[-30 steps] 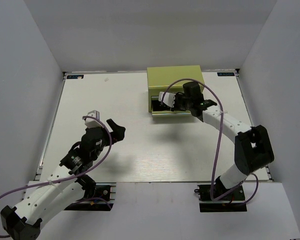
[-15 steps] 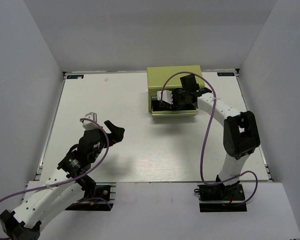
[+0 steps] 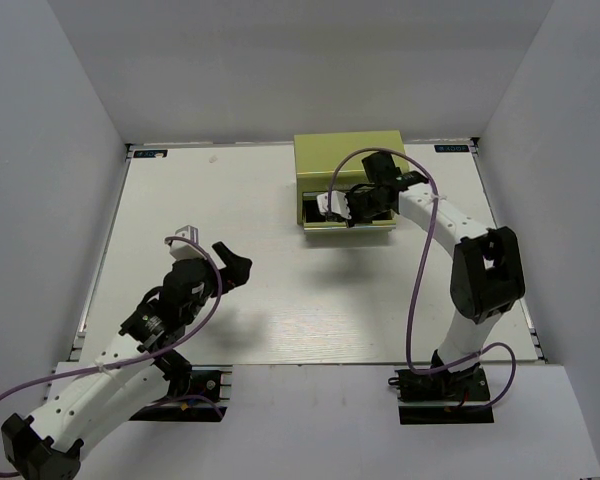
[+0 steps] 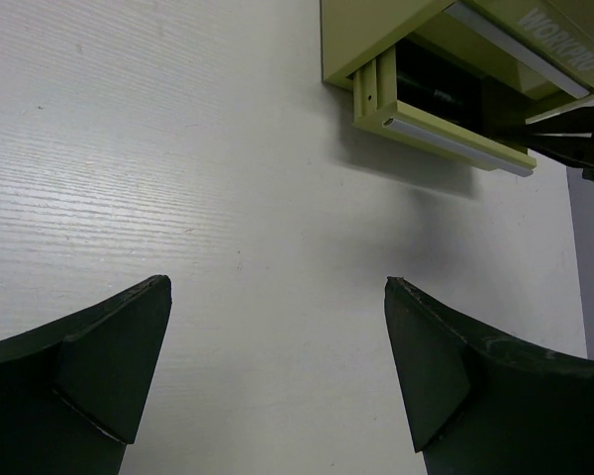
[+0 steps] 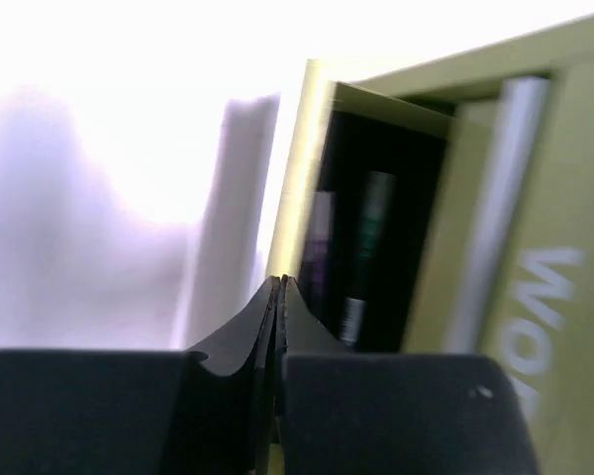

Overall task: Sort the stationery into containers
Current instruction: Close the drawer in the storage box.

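Observation:
The olive-green box [image 3: 345,165] stands at the table's far middle with a front drawer [image 3: 348,226] pulled out. My right gripper [image 3: 351,207] hangs over that drawer. In the right wrist view it [image 5: 281,282] is shut with nothing between the fingers, its tip at the drawer's edge. Inside the dark drawer lie a green-tipped pen [image 5: 375,220] and another slim dark pen [image 5: 319,259], both blurred. My left gripper [image 3: 232,264] is open and empty over bare table at the near left. The left wrist view shows it [image 4: 277,285] open, with the box [image 4: 376,30] and open drawer [image 4: 445,141] far ahead.
White walls close in the table [image 3: 250,200] on the left, back and right. A small white clip-like part [image 3: 186,232] sits on the left arm's wrist. No loose stationery shows on the tabletop.
The right arm swung its elbow in and moved its wrist over the box, the gripper staying at the open drawer. The left arm shifted slightly.

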Controlling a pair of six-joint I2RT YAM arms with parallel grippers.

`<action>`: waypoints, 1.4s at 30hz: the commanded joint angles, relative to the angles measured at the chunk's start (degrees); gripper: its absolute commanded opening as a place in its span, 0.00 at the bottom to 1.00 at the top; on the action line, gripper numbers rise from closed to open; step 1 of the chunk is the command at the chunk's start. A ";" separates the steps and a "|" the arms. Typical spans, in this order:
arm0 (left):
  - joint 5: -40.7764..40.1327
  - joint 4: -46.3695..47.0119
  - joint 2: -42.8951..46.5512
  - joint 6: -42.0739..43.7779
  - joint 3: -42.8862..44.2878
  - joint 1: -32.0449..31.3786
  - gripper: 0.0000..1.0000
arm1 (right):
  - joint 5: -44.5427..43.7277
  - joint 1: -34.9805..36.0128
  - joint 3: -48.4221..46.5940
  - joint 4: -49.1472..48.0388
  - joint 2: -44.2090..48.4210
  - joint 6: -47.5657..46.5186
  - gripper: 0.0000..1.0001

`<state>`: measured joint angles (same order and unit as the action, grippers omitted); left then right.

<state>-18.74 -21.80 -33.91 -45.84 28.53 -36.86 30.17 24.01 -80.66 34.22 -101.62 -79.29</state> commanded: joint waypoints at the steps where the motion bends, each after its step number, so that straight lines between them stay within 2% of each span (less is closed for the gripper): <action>1: 0.64 1.32 0.16 0.67 -0.15 0.21 0.99 | 4.45 -0.02 -4.23 12.62 -1.73 -6.93 0.00; 4: 0.64 1.85 0.16 0.67 -0.15 0.21 0.99 | 3.76 -0.01 -4.16 13.78 -2.61 -6.06 0.00; 8: 0.64 1.85 0.16 0.67 -0.15 0.21 0.99 | 1.21 0.34 -1.34 6.58 -2.35 -1.85 0.00; 22: 1.16 2.47 -0.37 0.67 -0.15 0.21 0.99 | -9.59 2.53 3.58 -5.91 -5.16 8.52 0.00; 30: 1.16 2.47 -0.37 0.67 -0.67 0.21 0.99 | -20.32 4.02 9.46 -23.90 -4.46 16.35 0.00; 42: 1.16 2.47 -0.37 0.67 -0.67 0.21 0.99 | -29.91 5.17 13.69 -39.13 -4.81 18.99 0.00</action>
<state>-17.96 -20.47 -34.72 -45.67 28.42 -36.86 3.84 28.69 -67.31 3.75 -106.65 -61.60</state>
